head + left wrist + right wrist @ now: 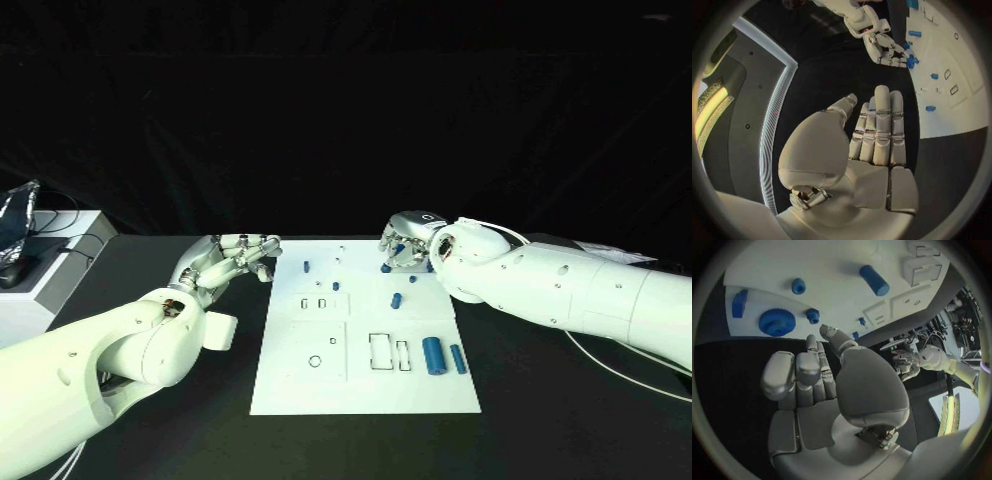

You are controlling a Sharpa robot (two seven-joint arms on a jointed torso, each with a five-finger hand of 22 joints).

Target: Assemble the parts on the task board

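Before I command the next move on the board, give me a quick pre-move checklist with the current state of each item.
1. Left hand free: ok. It holds nothing, its fingers extended over the black table beside the task board.
2. Right hand free: ok. The right wrist view shows no part held, though its fingers are partly curled.
3. Right hand near a target: ok. It hovers at the board's far right edge, close to the blue gear.
4. Loose parts visible: ok. Two blue cylinders lie near the board's right edge.
5. Right hand touching the gear: cannot tell.
6. Board flat on the table: ok.
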